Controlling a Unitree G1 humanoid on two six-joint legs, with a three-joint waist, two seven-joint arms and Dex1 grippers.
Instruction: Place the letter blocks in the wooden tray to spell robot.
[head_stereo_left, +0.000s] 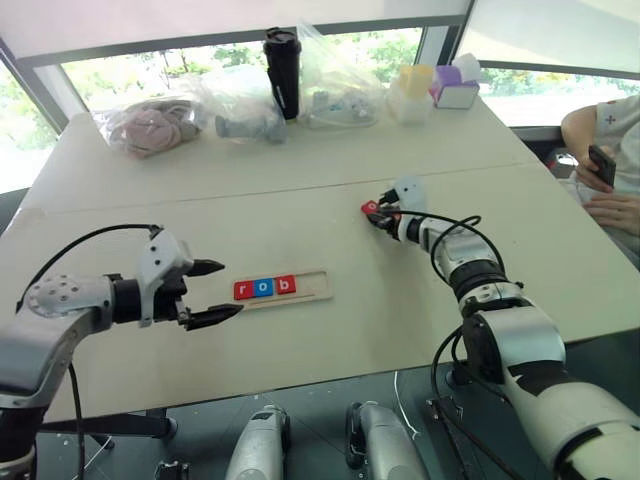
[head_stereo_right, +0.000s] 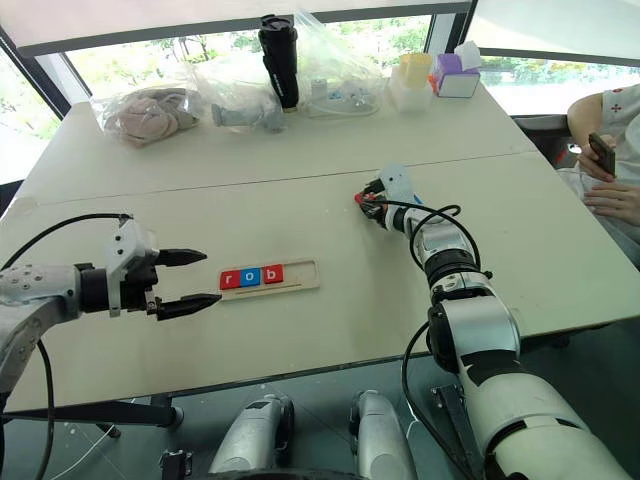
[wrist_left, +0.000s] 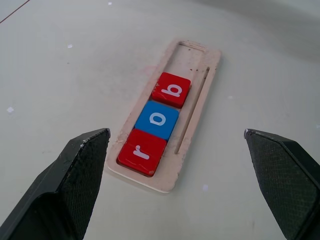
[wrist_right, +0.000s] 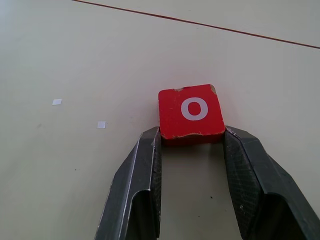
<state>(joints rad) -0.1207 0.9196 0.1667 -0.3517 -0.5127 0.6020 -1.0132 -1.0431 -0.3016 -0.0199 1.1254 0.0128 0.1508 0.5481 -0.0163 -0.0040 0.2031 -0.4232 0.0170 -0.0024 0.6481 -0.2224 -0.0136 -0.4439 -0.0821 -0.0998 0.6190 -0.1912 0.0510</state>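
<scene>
At the lower left of the head view, the left gripper (head_stereo_left: 212, 292) hangs just above the table (head_stereo_left: 300, 180) with its two black fingers spread wide and nothing between them; it points at the near end of the wooden tray (head_stereo_left: 312, 285), probably waiting until the next tile comes. In the middle of the frame the tray lies flat, and three letter blocks, a red r (wrist_left: 142, 152), a blue o (wrist_left: 157, 120) and a red b (wrist_left: 171, 90), sit touching one another at its left end, so the right part of the groove is free for two more. Right of centre, well apart from the tray, the right gripper (wrist_right: 191, 137) has its jaws closed on the near edge of a red o block (wrist_right: 190, 114) that lies on the table, which seems to be the fourth letter. At the right edge a person (head_stereo_left: 610, 150) holds a phone.
</scene>
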